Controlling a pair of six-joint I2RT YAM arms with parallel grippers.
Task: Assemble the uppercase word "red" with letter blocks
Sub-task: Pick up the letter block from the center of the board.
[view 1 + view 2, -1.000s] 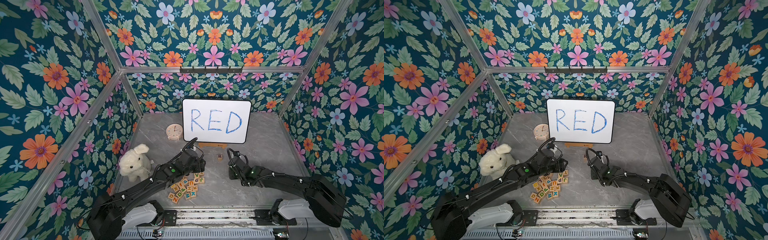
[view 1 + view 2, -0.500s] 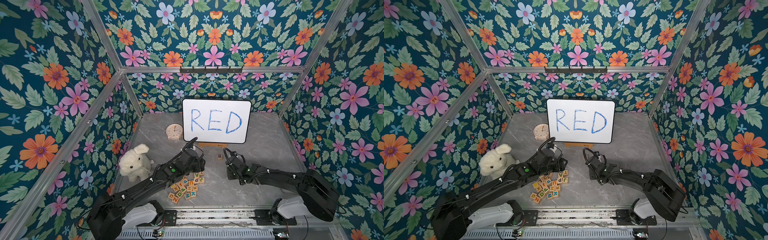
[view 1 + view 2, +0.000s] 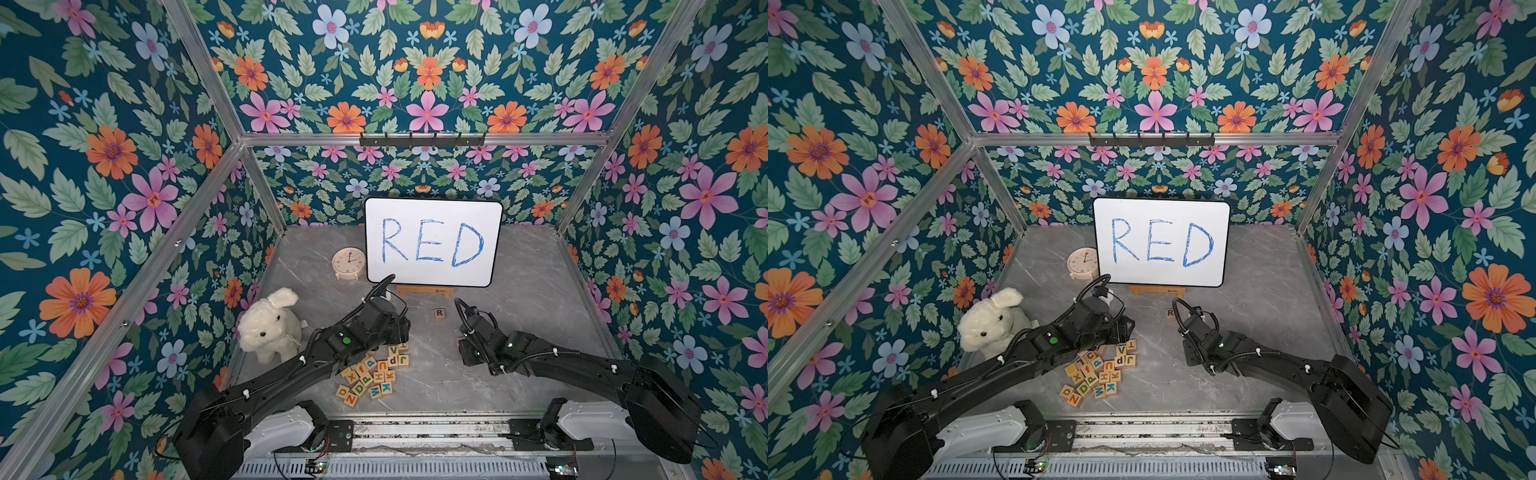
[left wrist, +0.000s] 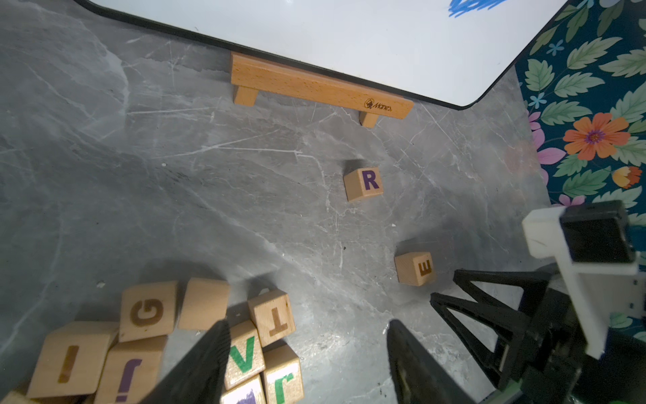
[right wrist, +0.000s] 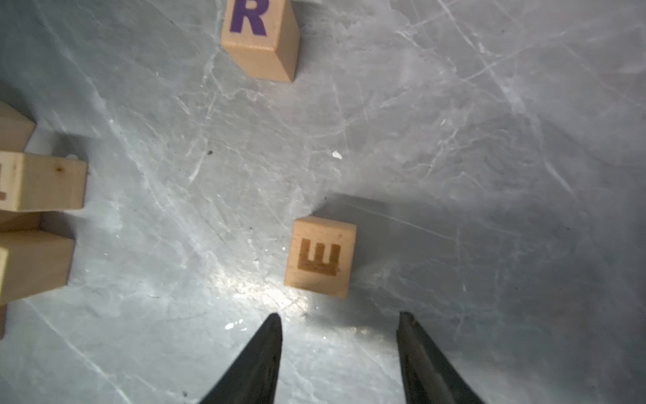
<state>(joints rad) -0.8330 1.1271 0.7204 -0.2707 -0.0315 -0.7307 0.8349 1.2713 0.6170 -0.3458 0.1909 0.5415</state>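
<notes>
Word not built yet; by my read only R is roughly placed. Pale wooden R cube (image 3: 439,313), dark purple letter, sits alone on the grey marbled tabletop (image 3: 519,299) in front of the white board (image 3: 432,212) w/ blue handwritten RED. Pale wooden E cube (image 5: 320,257), orange-brown letter, lies free, nearer the robot than R. It's apart from R, not in line, & in the left wrist view its letter is turned sideways vs R's.

Right jaws: moderately open, empty, tips just short of the E cube, not around it. Left jaws: parted, nothing gripped that I can see, over the pile of loose letter cubes (image 3: 374,374). Green D cube (image 3: 358,388) sits inside the pile, hemmed in by neighbours.

Risks, my read:
- E left as is → word reads crooked & gapped; needs re-grip, turn, slide up to R.
- Closing on E off-centre could spin or skid it; small cube, tabletop looks slick.
- Pushing E in too hard may knock R askew.
- D pick: tight pack → jaws may snag neighbours, or grab the lowercase purple d (image 3: 392,360) by mistake.
- Both arms near centre → clash if both move at once.
</notes>
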